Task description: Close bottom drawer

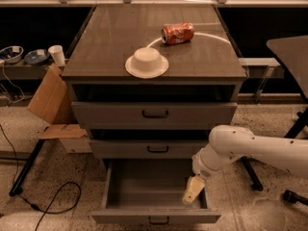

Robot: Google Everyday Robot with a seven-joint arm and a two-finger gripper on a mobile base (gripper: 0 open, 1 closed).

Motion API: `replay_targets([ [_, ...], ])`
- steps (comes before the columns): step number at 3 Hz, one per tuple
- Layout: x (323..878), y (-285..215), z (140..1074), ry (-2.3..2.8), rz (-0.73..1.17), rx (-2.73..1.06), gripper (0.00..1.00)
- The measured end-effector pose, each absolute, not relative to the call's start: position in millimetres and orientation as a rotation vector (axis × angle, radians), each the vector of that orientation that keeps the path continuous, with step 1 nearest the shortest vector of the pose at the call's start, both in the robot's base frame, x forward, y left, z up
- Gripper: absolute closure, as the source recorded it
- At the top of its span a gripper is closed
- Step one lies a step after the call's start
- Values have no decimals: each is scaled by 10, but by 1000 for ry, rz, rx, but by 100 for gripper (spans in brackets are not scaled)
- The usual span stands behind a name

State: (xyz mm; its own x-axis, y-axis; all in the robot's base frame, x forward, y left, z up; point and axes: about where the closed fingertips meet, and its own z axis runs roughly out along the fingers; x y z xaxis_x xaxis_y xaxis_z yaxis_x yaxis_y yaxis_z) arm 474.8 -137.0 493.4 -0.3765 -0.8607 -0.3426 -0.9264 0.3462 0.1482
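The bottom drawer (144, 189) of the grey cabinet is pulled far out, showing a plain grey box interior. Its narrow front panel (120, 218) with a small dark handle (158, 220) lies at the bottom edge of the view. My gripper (193, 190) comes in from the right on a white arm (255, 150) and hangs over the drawer's right side, just inside its right wall and behind the front panel. It holds nothing that I can see.
The middle drawer (158, 148) and top drawer (155, 113) sit above, both a little out. On the cabinet top are a white bowl upside down and a red can (177, 33) on its side. A cardboard box (48, 100) and cables lie left; a table leg (250, 170) stands right.
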Motion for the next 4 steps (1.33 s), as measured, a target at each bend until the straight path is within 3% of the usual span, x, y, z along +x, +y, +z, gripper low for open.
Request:
replay_targets([
  [4,4536,-1523,4038,2618,686,-1439,0],
])
